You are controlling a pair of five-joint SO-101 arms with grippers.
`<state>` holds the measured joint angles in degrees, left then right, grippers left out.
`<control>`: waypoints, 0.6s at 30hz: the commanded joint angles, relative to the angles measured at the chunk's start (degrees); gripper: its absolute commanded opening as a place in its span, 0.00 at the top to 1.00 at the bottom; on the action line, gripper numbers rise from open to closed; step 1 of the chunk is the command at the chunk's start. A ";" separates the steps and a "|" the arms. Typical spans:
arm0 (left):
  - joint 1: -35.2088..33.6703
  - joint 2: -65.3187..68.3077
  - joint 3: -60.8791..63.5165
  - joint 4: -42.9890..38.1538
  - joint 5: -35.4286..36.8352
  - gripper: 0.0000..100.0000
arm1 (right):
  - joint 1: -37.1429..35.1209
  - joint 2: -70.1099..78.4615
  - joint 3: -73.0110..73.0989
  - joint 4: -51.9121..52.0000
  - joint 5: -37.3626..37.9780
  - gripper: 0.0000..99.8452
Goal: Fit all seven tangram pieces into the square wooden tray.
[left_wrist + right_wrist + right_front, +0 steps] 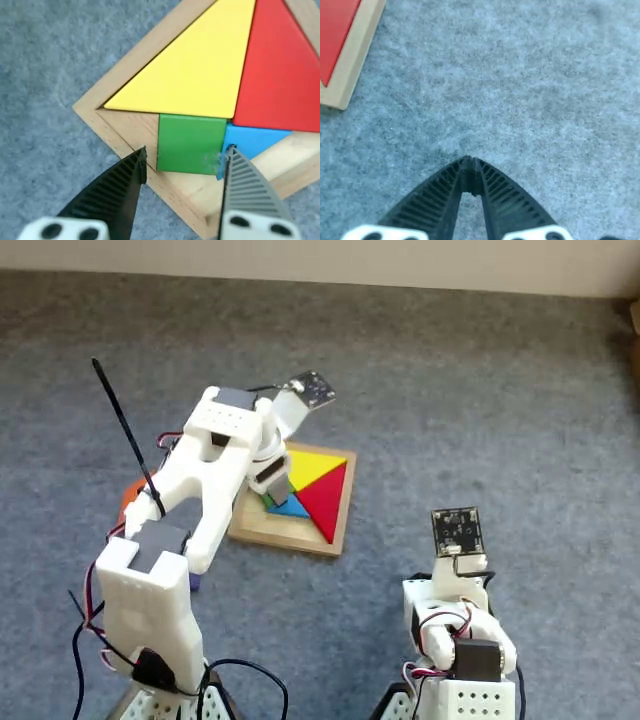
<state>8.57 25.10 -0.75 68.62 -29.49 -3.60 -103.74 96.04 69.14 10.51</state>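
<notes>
over the wooden tray (338, 532): left jaws spread around the green square (191, 144)

on the grey carpeted desk (480, 390) i see the tray lying nearly square-on, one side turned toward me. four pieces sit inside it. the yellow triangle (200, 65) fills one side, and the red triangle (280, 70) lies edge to edge beside it. the green square sits under the yellow one's long edge. the blue piece (252, 140) is tucked between the green square and the red triangle. bare wood shows in the rest of the tray.

my left arm (200, 490) stretches out over the tray. the left jaws are released and wide apart, with the black fingertip (135, 165) just outside one side of the green square and the grey one (235, 165) at the opposite side, over the seam with the blue piece. i cannot tell whether either tip touches the square.

my right arm (460, 640) sits folded at the near edge of the desk, well apart from the tray. the right jaws are clenched on nothing, tips together above bare carpet, with a corner of the tray off to one side.

an orange shape (128, 498) peeks out from behind the left arm, off the tray; i cannot tell what it is
</notes>
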 commanded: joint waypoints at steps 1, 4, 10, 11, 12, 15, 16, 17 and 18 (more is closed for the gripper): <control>-0.84 -0.13 -2.95 -1.67 1.85 0.76 | 0.66 0.75 8.22 0.48 0.00 0.98; -0.84 -0.13 -3.47 -3.43 3.96 0.76 | 0.66 0.75 8.22 0.48 0.00 0.98; -0.84 -1.10 -4.35 -4.13 4.48 0.76 | 0.66 0.75 8.22 0.48 0.00 0.98; -0.84 -1.80 -5.67 -4.04 5.54 0.76 | 0.66 0.75 8.22 0.48 0.00 0.98; -0.84 -2.51 -6.37 -3.87 7.30 0.76 | 0.66 0.75 8.22 0.48 0.00 0.98; -0.92 -5.67 -7.52 -0.62 10.64 0.76 | 0.66 0.75 8.22 0.48 0.00 0.98; -0.92 -7.08 -7.52 0.53 10.81 0.76 | 0.66 0.75 8.22 0.48 0.00 0.98; -0.92 -8.40 -7.60 1.67 10.81 0.76 | 0.66 0.75 8.22 0.48 0.00 0.98; -0.92 -9.63 -7.60 2.64 10.81 0.76 | 0.66 0.75 8.22 0.48 0.00 0.98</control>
<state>8.22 21.67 -5.05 68.53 -19.56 -3.60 -103.74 96.04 69.14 10.51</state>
